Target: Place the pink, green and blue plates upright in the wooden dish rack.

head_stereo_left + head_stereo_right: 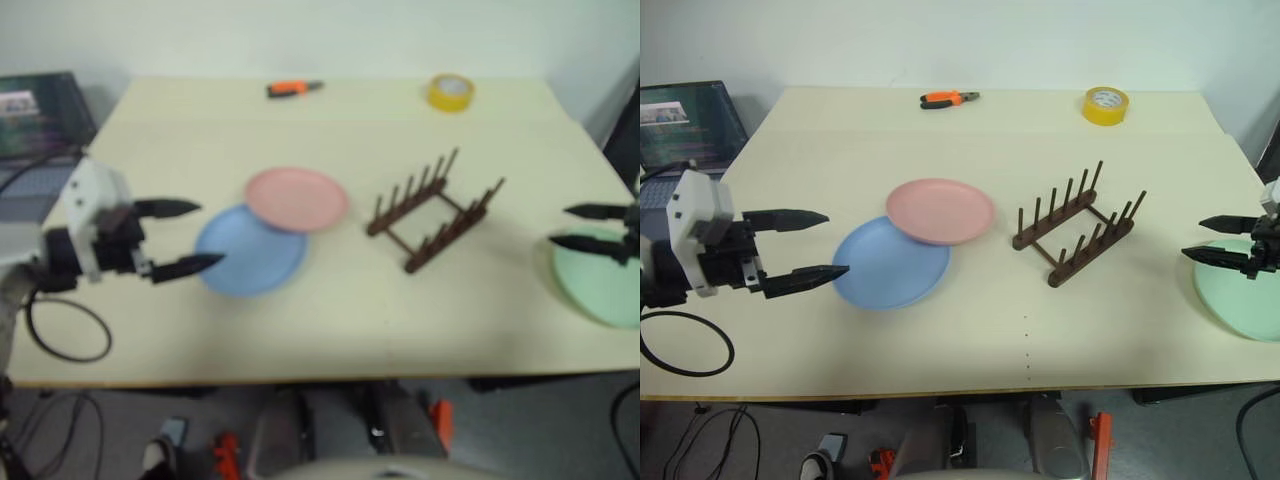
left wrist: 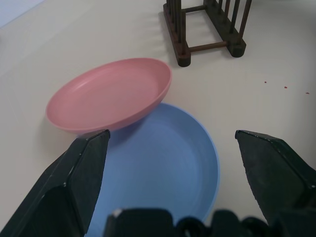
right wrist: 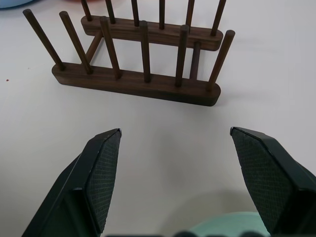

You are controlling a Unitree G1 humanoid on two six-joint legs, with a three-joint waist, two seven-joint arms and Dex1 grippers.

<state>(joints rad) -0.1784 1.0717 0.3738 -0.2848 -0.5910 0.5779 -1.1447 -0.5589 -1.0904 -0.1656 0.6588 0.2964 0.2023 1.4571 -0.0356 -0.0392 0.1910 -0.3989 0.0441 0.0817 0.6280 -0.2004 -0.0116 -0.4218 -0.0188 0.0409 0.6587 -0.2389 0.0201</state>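
you've got the pink plate [image 1: 940, 210] lying flat, its near edge overlapping the far rim of the blue plate [image 1: 890, 264], which lies flat on the table. the green plate [image 1: 1240, 291] lies flat well apart, at the table's right edge. the wooden dish rack [image 1: 1077, 238] stands empty between them, angled, its thin pegs upright.

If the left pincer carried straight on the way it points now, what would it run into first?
Most likely the blue plate: the open left pincer points at it, with the pink plate overlapping its far edge. Depth is unclear, so it might skim over.
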